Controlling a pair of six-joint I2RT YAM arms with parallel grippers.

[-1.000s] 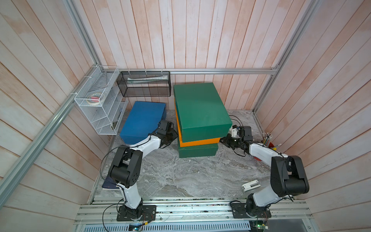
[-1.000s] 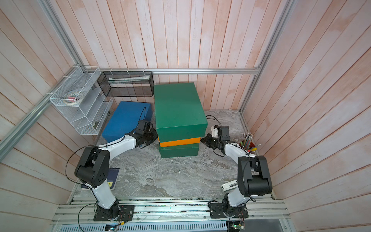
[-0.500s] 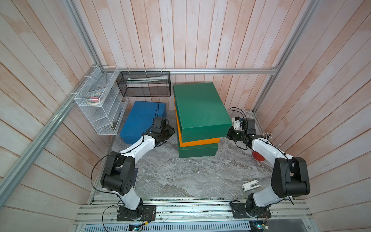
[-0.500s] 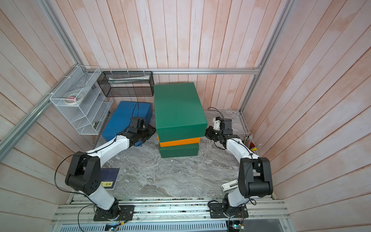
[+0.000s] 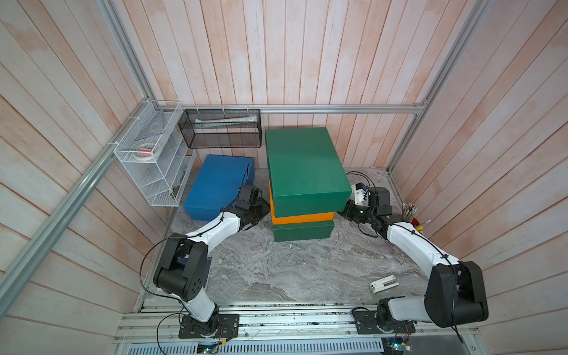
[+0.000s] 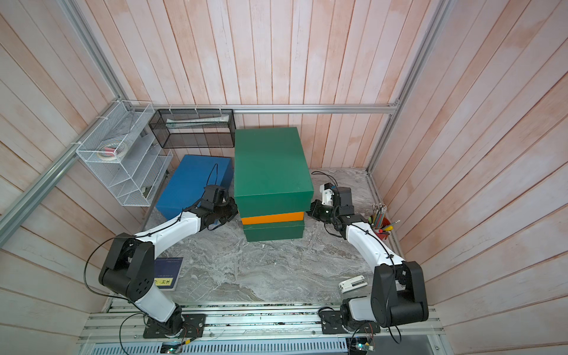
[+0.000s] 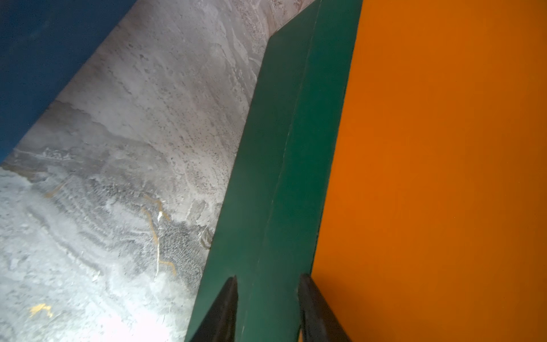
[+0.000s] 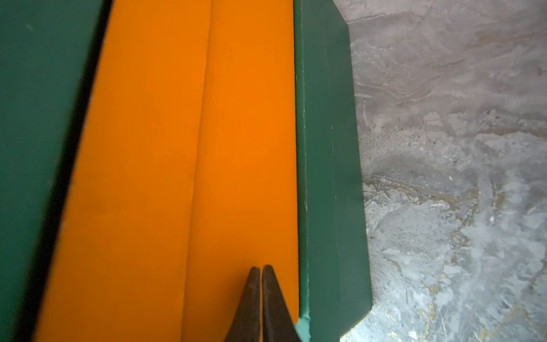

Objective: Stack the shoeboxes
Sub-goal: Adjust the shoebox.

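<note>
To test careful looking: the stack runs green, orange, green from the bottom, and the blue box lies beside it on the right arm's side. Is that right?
No: the blue box lies on the left arm's side, as both top views show. The stack's green, orange, green order holds.

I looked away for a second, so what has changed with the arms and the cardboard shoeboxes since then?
The left gripper, open, edged from beside the blue cardboard shoebox toward the orange cardboard shoebox. The right gripper, shut, drew back, then returned beside it. Nothing was grasped or released. The top dark green cardboard shoebox and the orange one shifted slightly left; the others stayed put.
</note>
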